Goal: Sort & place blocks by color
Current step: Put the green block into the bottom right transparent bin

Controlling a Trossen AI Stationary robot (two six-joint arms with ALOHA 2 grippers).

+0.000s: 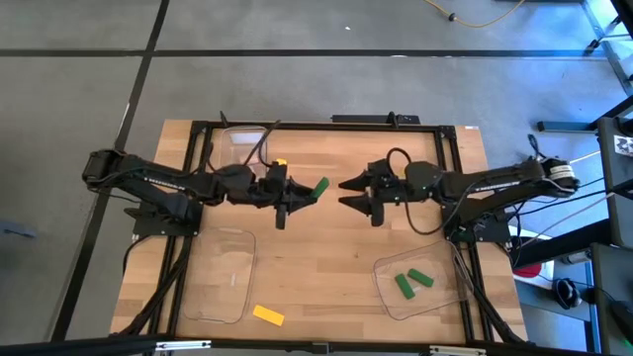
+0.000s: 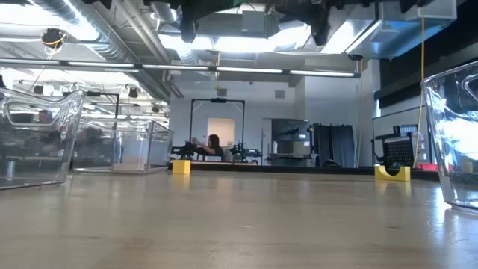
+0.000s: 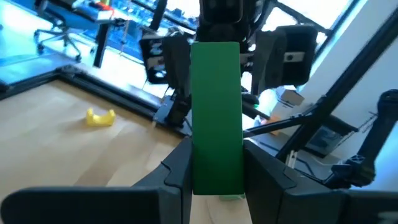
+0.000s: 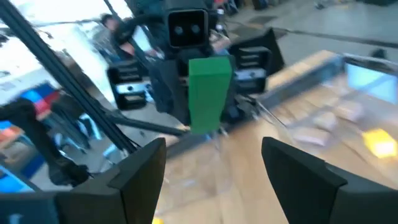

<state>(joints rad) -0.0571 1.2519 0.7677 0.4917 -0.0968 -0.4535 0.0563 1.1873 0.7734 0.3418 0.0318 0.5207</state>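
Note:
My left gripper (image 1: 309, 192) is over the table's middle, shut on a green block (image 1: 319, 190), which stands in the middle of the left wrist view (image 3: 216, 112). My right gripper (image 1: 346, 194) faces it from the table's right side, a short way off and open. In the right wrist view its fingers (image 4: 143, 174) stand apart below the green block (image 4: 208, 93) without touching it. Two more green blocks (image 1: 411, 282) lie in the near right tray (image 1: 391, 297). A yellow block (image 1: 268, 315) lies flat on the table near the front edge. My left gripper pinches the green block between its two fingers (image 3: 177, 171), on the block's near end (image 3: 217, 177). The fingers reach level toward the table's right and lie along the block. The rest of the block sticks out past the fingertips, lifted clear of the table.
A clear tray (image 1: 223, 272) sits near left, another (image 1: 242, 148) at the far left behind my left arm, with a small yellow piece (image 1: 280, 163) by it. The low view shows tray walls at left (image 2: 37, 134) and right (image 2: 455, 142). A person sits far off in the room.

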